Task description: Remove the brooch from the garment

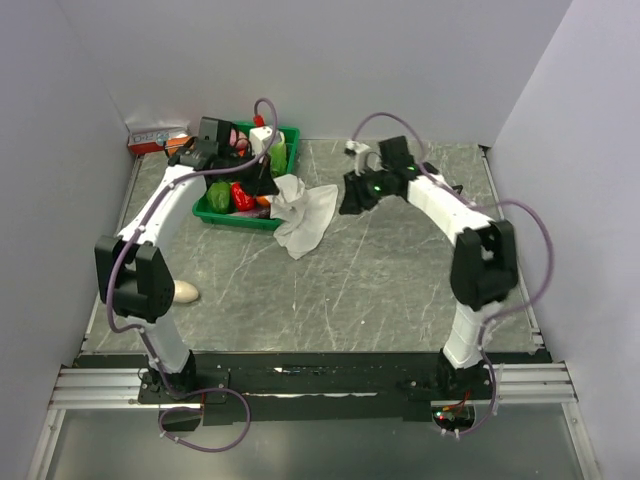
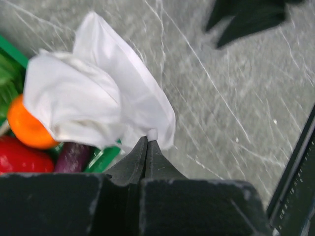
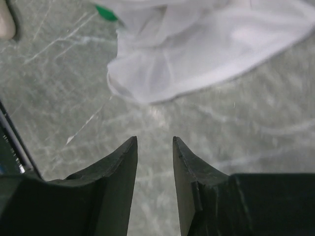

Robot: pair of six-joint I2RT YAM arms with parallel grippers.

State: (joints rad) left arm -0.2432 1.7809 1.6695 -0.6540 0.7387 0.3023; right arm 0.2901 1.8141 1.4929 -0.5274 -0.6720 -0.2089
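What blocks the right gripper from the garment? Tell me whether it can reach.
Probably yes: the right gripper stands open and empty, and only bare table lies between it and the garment.

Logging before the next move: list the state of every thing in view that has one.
garment: bunched up, partly over the edge of the green bin, partly on the table.
left gripper: shut, pinching a fold of the garment.
right gripper: open, empty, above the table beside the garment.
brooch: not visible in any view.
green bin: upright, holding colourful items.
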